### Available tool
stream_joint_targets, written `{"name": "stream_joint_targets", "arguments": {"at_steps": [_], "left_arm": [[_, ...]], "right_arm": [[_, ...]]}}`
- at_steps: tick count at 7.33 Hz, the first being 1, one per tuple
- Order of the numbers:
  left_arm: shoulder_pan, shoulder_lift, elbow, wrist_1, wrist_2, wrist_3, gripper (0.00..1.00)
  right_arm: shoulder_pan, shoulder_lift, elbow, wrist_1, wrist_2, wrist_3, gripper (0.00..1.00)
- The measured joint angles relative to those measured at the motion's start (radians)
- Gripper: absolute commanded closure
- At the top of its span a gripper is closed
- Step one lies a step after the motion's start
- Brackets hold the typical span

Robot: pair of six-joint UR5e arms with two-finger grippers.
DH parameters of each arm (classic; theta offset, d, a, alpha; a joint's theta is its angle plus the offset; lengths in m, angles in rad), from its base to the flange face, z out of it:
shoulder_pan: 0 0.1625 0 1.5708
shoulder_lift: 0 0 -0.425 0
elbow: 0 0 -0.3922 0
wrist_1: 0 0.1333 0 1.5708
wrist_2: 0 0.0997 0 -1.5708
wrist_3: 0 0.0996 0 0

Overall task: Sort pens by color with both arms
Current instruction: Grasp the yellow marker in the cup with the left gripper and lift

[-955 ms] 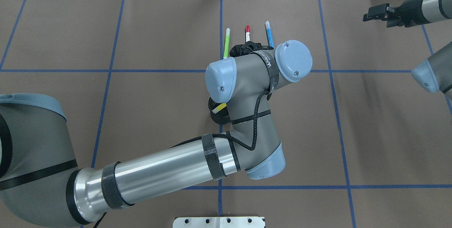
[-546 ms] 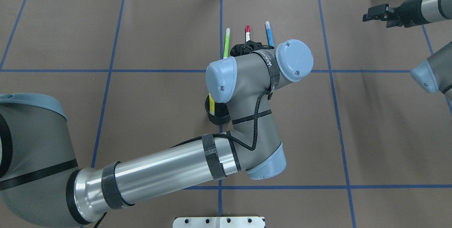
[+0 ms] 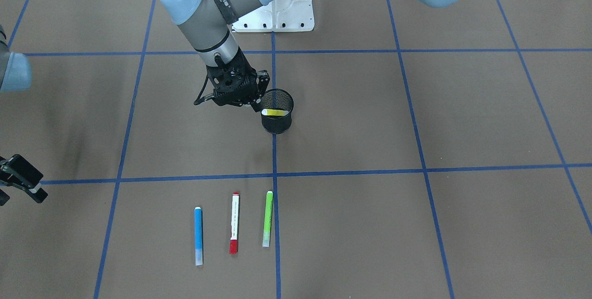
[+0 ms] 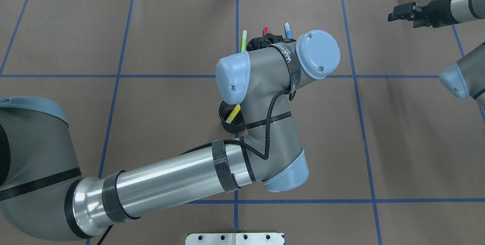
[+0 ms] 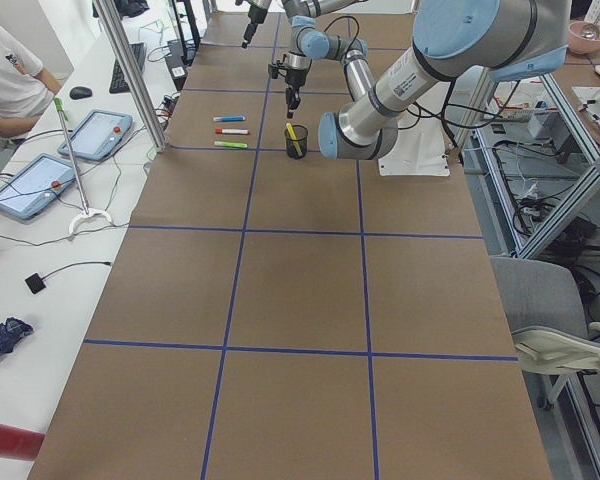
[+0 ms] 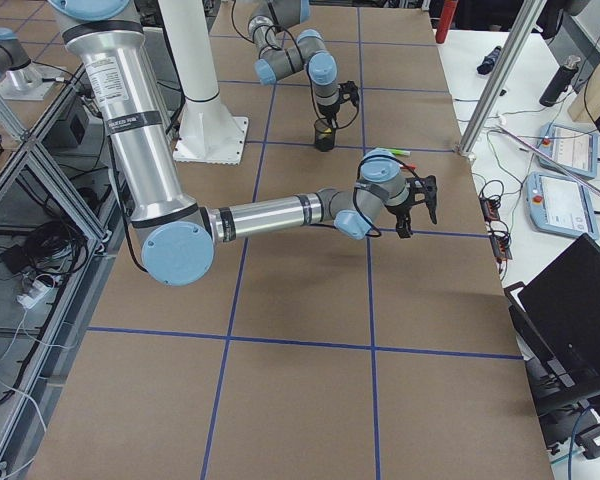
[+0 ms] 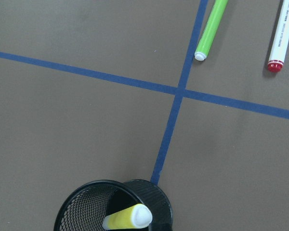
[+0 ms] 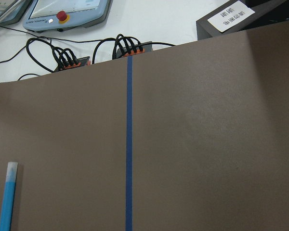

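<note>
The yellow pen (image 3: 276, 112) leans inside the black mesh cup (image 3: 276, 125) at the table's middle; it also shows in the overhead view (image 4: 234, 113) and the left wrist view (image 7: 129, 217). My left gripper (image 3: 236, 101) hangs closed and empty just beside the cup. The blue pen (image 3: 198, 235), the red-capped white pen (image 3: 234, 222) and the green pen (image 3: 268, 218) lie side by side on the table beyond the cup. My right gripper (image 4: 396, 11) is open and empty, off at the table's far right. The blue pen also shows in the right wrist view (image 8: 7, 196).
Blue tape lines (image 3: 274, 174) mark a grid on the brown table. The white base mount (image 3: 282, 12) sits at the robot's side. In the overhead view my left wrist (image 4: 265, 70) covers most of the three lying pens.
The yellow pen has shifted its lean inside the cup. My left wrist has moved a little higher. The right gripper has barely moved.
</note>
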Motion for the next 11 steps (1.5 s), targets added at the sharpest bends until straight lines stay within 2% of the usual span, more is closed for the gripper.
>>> {"name": "stream_joint_targets", "arguments": {"at_steps": [1, 2, 5, 9, 11], "left_arm": [[-0.004, 0.005, -0.011, 0.006, 0.000, 0.006, 0.37], [-0.008, 0.012, -0.015, 0.008, 0.001, 0.007, 0.36], [-0.022, 0.047, -0.014, 0.005, -0.010, -0.063, 0.39], [-0.027, 0.056, -0.009, -0.024, -0.097, -0.250, 0.43], [-0.029, 0.056, -0.001, -0.052, -0.109, -0.316, 0.53]], "right_arm": [[-0.001, 0.000, 0.000, 0.000, -0.001, 0.000, 0.00], [-0.003, 0.001, 0.000, 0.000, -0.003, 0.000, 0.00], [-0.010, 0.001, 0.000, 0.000, -0.010, 0.001, 0.00], [-0.014, 0.002, 0.000, 0.000, -0.013, 0.001, 0.00], [-0.014, 0.000, 0.000, 0.001, -0.013, 0.001, 0.00]]}}
